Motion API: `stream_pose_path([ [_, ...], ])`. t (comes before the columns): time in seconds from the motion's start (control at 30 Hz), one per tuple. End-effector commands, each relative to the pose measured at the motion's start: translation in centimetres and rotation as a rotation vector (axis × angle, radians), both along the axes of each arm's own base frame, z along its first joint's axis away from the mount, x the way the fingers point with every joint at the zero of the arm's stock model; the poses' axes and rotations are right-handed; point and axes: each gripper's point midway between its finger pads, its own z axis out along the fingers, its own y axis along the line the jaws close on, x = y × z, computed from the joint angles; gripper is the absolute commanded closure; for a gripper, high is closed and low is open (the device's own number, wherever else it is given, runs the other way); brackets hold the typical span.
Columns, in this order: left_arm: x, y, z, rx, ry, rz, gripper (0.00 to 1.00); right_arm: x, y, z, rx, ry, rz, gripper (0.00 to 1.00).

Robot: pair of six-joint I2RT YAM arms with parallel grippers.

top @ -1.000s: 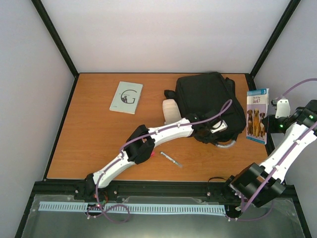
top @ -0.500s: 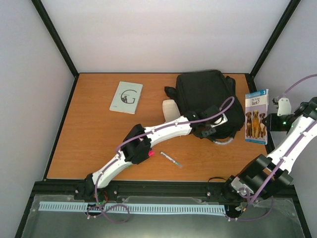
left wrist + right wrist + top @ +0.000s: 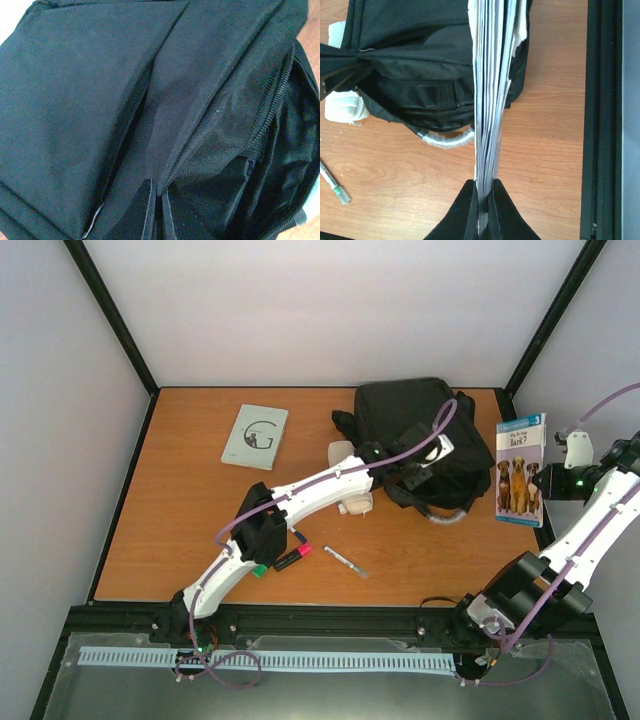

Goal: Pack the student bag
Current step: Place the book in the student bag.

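Pinches a fold of the student bag beside its open zip with the left gripper, pressed together on the black fabric right of centre on the counter. Clamps the right gripper on one edge of a dog-cover book, just right of the bag. Shows a cream pencil case at the bag's left side.

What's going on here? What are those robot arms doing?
The left gripper pinches the fabric of a big black fabric backpack by its open zip. The right gripper holds a thin dog picture book up beside the bag. A grey booklet, a cream pencil case and a pen lie on the table, not yet packed.
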Motion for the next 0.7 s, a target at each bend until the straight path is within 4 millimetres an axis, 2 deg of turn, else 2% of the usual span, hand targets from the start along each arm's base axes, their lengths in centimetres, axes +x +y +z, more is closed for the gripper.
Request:
stream_pose_path([
  [0.0,3.1,1.2,8.0,-0.205,-0.069,0.104,0.99,0.4,0.2,-0.7,0.077,0.013,-0.013,0.97],
  [0.1,3.8,1.5,8.3,-0.244,-0.06,0.143,0.99,1.3,0.4,-1.0,0.162,0.009,-0.025,0.97],
  [0.2,4.2,1.2,8.6,-0.304,-0.043,0.174,0.99,2.2,1.6,-0.7,0.261,-0.058,0.016,0.97],
  [0.4,5.3,1.0,9.9,-0.413,-0.058,0.248,0.99,3.3,3.3,-3.2,0.552,-0.034,-0.005,0.97],
  [0.67,6.5,1.3,9.1,-0.433,-0.054,0.282,0.99,4.0,3.5,-4.5,0.655,-0.042,0.014,0.97],
])
